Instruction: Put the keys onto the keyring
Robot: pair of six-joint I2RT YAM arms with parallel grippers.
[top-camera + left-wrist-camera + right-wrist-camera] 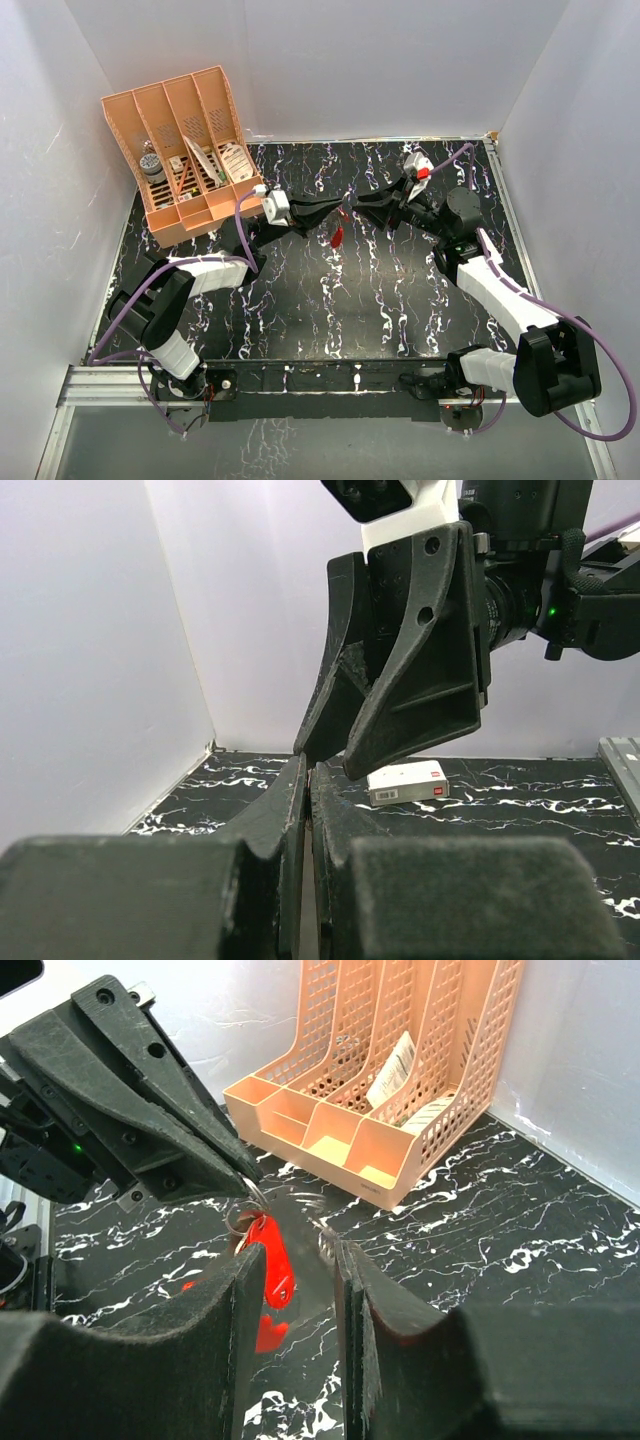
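Red keyring hangs above the marbled black table, just toward 12 o'clock from the table's centre in the top view. The left gripper meets it from 9 o'clock, tips pinched on its wire ring. The right gripper faces it from 3 o'clock, fingers narrowly apart; they grip nothing yet. An orange file organiser stands at 10 o'clock. A small white box lies beyond the grippers.
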